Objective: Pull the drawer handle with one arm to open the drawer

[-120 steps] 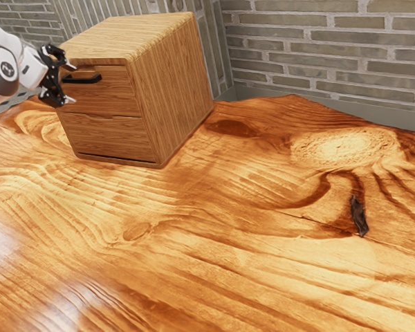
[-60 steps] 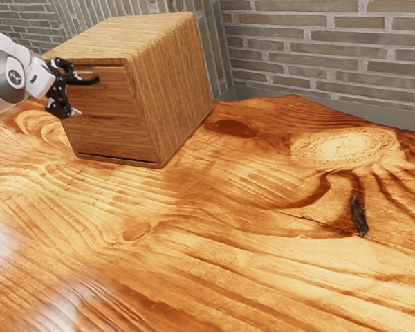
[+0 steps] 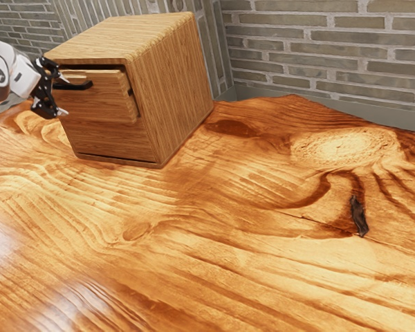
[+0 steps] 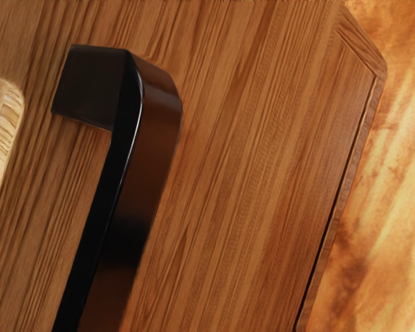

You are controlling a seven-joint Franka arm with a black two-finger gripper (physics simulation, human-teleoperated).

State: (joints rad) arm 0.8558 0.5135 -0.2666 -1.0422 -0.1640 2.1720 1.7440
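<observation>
Far left on the worktop (image 3: 263,228), the top drawer (image 3: 100,100) is partly drawn out. Its black handle (image 3: 77,86) is hooked by the wide-open end effector (image 3: 52,88), with nothing clamped. A straight leftward pull is needed to finish.

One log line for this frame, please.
step: pull | tool: open, around handle | top drawer: partly out of cabinet | bottom drawer: flush | task: underway

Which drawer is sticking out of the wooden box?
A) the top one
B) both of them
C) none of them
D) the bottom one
A: the top drawer juts out past the front of the cabinet, with a dark gap above it, while the bottom drawer sits flush.
</observation>
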